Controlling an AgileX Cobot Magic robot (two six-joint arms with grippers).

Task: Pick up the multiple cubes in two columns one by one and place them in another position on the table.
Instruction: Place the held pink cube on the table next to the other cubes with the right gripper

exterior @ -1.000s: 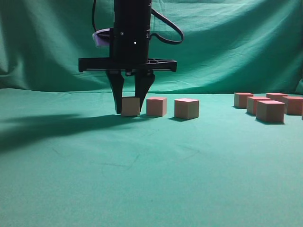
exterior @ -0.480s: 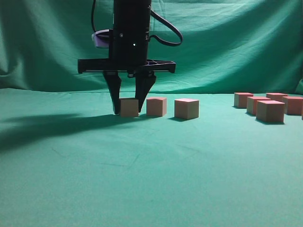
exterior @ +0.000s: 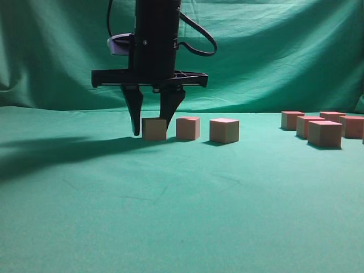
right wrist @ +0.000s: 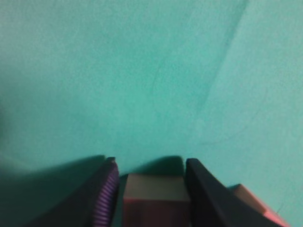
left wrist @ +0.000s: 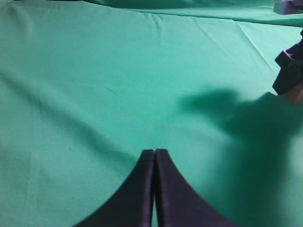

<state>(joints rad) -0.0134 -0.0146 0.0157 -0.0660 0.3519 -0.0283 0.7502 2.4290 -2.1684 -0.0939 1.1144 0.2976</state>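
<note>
A staged lab setup: green backdrop point(exterior: 284, 51) draped behind a cloth-covered table point(exterior: 182, 216).

Draped green cloth backdrop point(exterior: 284, 51) hangs behind (folds visible); dim light; long shadows fall leftward.

The table point(exterior: 182, 216) wears plain teal-green cloth, and the draped backdrop point(exterior: 284, 51) behind it is a darker green (shadowed in its folds). The cubes point(exterior: 224, 131) show pinkish-red tops over paler tan sides. The right gripper point(exterior: 152, 125) is black, with a ribbed purple pad point(right wrist: 105, 201) on one finger. The left gripper point(left wrist: 155, 152) is black too.
</note>
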